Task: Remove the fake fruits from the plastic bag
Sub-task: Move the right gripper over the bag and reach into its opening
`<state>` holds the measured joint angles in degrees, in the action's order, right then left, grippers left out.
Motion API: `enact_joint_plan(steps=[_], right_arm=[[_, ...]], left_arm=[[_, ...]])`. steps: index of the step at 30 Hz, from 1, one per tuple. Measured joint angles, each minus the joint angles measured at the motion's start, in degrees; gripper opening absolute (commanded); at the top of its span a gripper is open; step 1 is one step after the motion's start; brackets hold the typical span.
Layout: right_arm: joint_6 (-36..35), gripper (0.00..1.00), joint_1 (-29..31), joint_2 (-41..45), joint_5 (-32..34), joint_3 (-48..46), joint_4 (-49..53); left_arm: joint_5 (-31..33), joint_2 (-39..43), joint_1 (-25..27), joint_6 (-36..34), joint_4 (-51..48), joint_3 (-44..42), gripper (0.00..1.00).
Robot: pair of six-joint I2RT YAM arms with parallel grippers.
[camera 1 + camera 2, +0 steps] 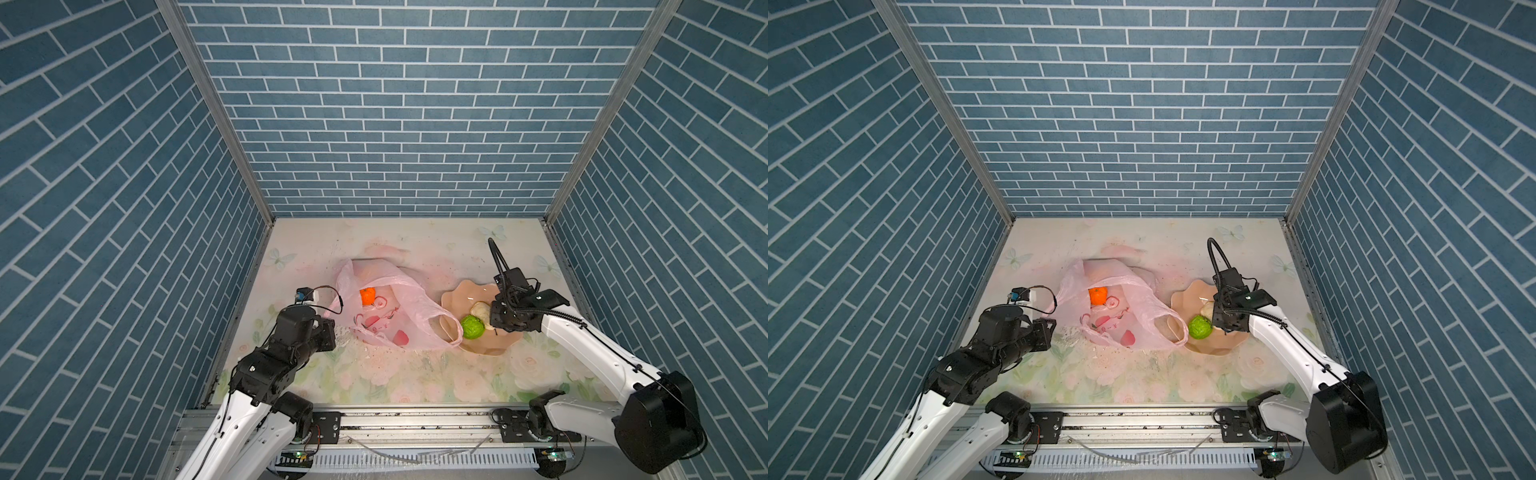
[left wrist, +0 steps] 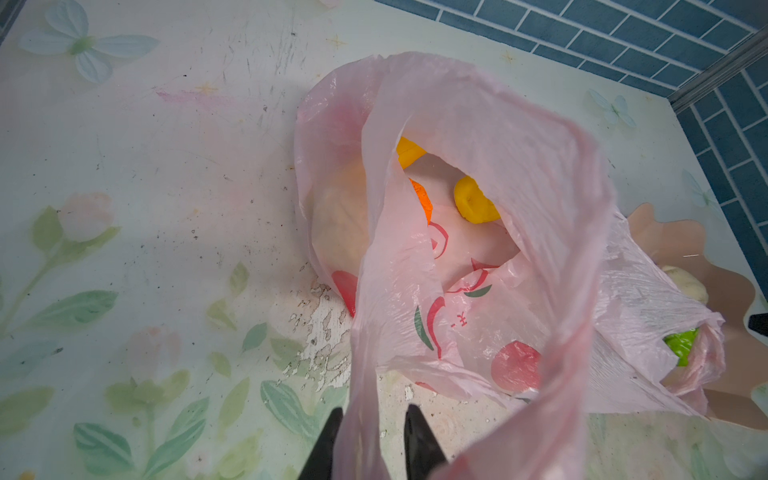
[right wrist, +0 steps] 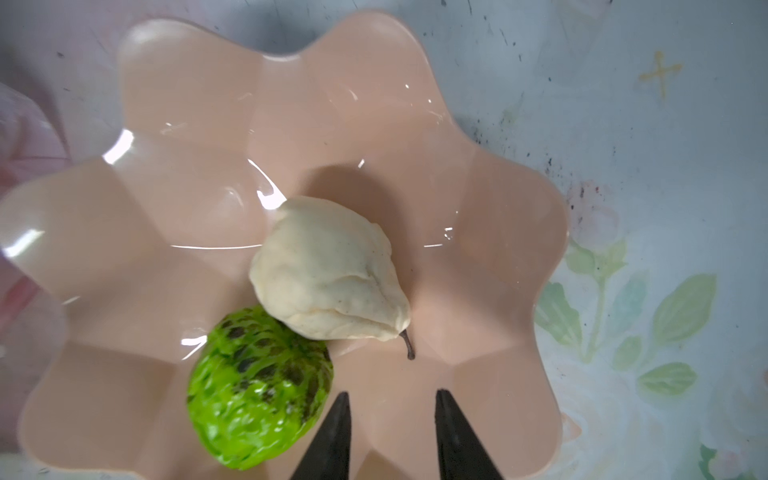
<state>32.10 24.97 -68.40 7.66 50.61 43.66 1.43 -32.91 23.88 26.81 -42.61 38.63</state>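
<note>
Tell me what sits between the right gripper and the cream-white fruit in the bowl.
Nothing: right wrist view shows bare bowl floor between right gripper and cream-white fruit.

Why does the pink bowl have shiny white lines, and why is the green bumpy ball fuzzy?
Right wrist view: the white lines on the bowl are light glare on its glossy surface; the green ball sits close to the lens, so it looks soft; the cream fruit throws a shadow. Left wrist view: the plastic bag is blurred nearest the lens.
</note>
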Motion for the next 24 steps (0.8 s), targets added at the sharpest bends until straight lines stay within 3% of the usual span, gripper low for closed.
enact_joint_plan(steps=[4, 9, 17, 24], right_arm=[[-0.5, 0.35, 4.1, 0.2, -0.3, 5.7, -0.5], [-0.5, 0.35, 14.5, -5.1, 0.1, 14.0, -4.6], [-0.1, 0.36, 27.0, -23.9, -3.0, 26.3, -18.0], [3.7, 0.42, 32.3, -39.3, -5.2, 34.4, -26.8]], left_arm=[[0.0, -0.1, 0.0, 0.0, 0.0, 0.0, 0.27], [0.0, -1.1, 0.0, 0.0, 0.0, 0.0, 0.27], [0.3, -1.3, 0.0, 0.0, 0.0, 0.0, 0.27], [0.4, -0.8, 0.0, 0.1, -0.2, 0.0, 0.26]])
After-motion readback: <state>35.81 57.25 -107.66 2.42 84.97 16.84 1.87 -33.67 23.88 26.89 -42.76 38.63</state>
